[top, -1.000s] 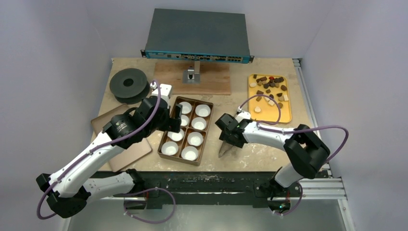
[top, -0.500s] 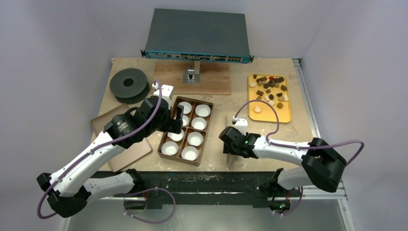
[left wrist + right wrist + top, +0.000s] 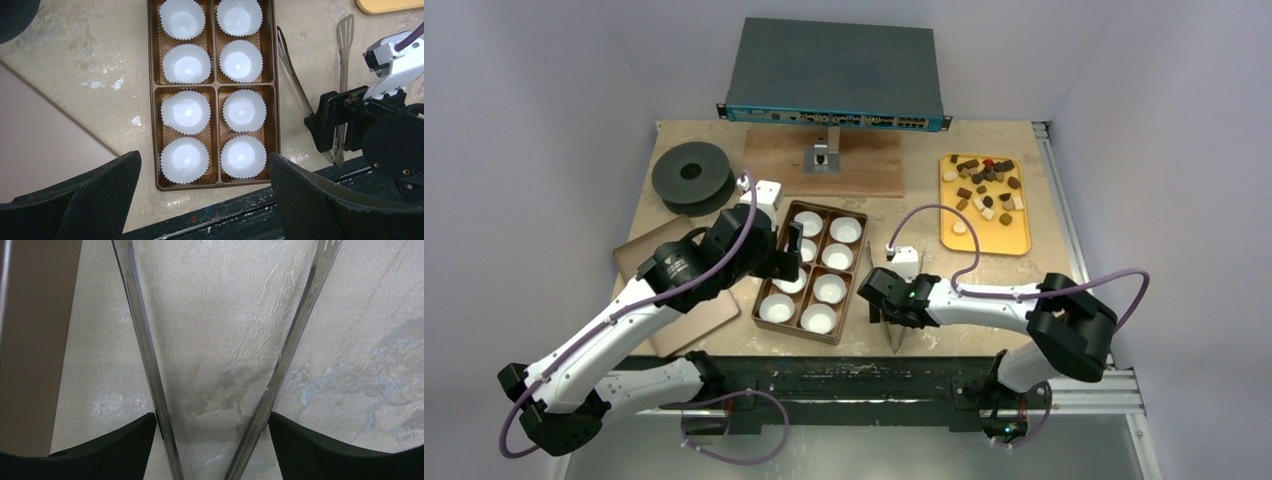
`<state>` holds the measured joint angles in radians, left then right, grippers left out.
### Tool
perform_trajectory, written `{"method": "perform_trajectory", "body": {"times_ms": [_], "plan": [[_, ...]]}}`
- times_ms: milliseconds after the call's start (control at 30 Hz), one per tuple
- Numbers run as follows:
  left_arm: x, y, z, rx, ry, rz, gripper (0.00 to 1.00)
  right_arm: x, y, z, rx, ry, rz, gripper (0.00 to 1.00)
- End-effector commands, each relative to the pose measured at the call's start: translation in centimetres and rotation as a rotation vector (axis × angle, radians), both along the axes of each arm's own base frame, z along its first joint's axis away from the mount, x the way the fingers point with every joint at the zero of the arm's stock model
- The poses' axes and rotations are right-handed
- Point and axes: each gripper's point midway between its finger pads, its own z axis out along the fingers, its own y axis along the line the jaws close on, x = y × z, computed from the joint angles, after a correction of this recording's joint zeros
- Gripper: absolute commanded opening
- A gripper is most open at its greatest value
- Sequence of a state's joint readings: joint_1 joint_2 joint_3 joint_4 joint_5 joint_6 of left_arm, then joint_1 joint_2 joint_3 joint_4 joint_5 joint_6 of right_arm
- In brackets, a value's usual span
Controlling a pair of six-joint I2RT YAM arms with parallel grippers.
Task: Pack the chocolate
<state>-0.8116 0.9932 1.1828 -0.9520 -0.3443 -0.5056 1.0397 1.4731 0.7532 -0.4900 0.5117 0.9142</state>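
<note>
Chocolate [image 3: 985,186] is found only on the yellow tray [image 3: 996,242] at the far right of the table [image 3: 904,220], well apart from the box [image 3: 276,100]. None has been moved into the box, so the task is judged to be at its very start. The box is divided into four compartments, and each is lined with two white paper cups [image 3: 185,112]. Eight cups are counted, in two columns of four, and all eight are empty. Eight pieces are therefore left to be placed, if one is meant for each cup. The pieces on the tray are too small to be counted exactly; roughly twenty are made out, dark brown, tan and cream-white, gathered mostly in the far half. One pair of metal tongs [image 3: 341,60] is seen just beside the right side of the box, its tips pointed toward the tray. The right gripper [image 3: 212,417] is set astride the tongs near their joined end, with a finger laid against the outside of each arm. The tongs appear to be gripped but not squeezed together, and whether they are lifted off the table cannot be told. The left gripper [image 3: 204,157] is held over the box, its fingers spread wide with nothing between them.
</note>
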Motion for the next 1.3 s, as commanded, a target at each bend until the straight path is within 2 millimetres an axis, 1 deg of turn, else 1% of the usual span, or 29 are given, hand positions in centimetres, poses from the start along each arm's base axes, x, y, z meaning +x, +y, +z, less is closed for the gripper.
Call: {"method": "perform_trajectory", "body": {"times_ms": [0, 100, 200, 333, 600, 767, 867, 900, 933, 1000, 1067, 1167, 1267], "plan": [[0.1, 0.2, 0.5, -0.030, -0.023, 0.017, 1.00, -0.7, 0.7, 0.3, 0.039, -0.015, -0.118, 0.87], [0.1, 0.0, 0.4, -0.031, -0.019, 0.008, 1.00, -0.8, 1.1, -0.3, 0.089, -0.016, -0.162, 0.87], [-0.1, 0.2, 0.5, -0.027, -0.020, 0.003, 1.00, -0.6, 1.1, -0.5, 0.126, -0.038, -0.180, 0.86], [-0.2, 0.5, 0.6, -0.026, -0.028, 0.010, 1.00, -0.1, 0.7, -0.1, 0.121, -0.077, -0.190, 0.84], [-0.4, 0.4, 0.1, -0.045, -0.012, 0.017, 1.00, 0.2, 0.3, -1.5, 0.083, -0.088, -0.174, 0.81], [-0.5, 0.4, 0.1, -0.055, -0.014, 0.023, 1.00, 0.8, -0.3, -1.0, 0.040, -0.129, -0.159, 0.76], [-0.4, 0.3, 0.1, -0.059, -0.011, 0.024, 1.00, 1.0, -0.3, -0.6, 0.014, -0.133, -0.148, 0.71], [-0.4, 0.2, 0.1, -0.057, -0.011, 0.023, 1.00, 1.1, -0.3, -0.3, 0.008, -0.133, -0.148, 0.68], [-0.4, 0.2, 0.2, -0.055, -0.011, 0.024, 1.00, 1.2, -0.1, 0.2, 0.005, -0.132, -0.146, 0.63], [-0.4, 0.4, 0.4, -0.049, -0.016, 0.025, 1.00, 1.4, 0.2, 2.1, 0.022, -0.143, -0.142, 0.52], [-0.4, 0.7, 0.7, -0.041, -0.024, 0.026, 1.00, 1.9, 0.4, 5.0, 0.057, -0.183, -0.136, 0.50], [-0.5, 1.0, 1.2, -0.036, -0.035, 0.023, 1.00, 2.6, 0.0, 9.1, 0.103, -0.229, -0.131, 0.50], [-0.5, 1.1, 1.7, -0.031, -0.043, 0.018, 1.00, 3.1, -0.6, 11.8, 0.111, -0.244, -0.124, 0.50]]}}
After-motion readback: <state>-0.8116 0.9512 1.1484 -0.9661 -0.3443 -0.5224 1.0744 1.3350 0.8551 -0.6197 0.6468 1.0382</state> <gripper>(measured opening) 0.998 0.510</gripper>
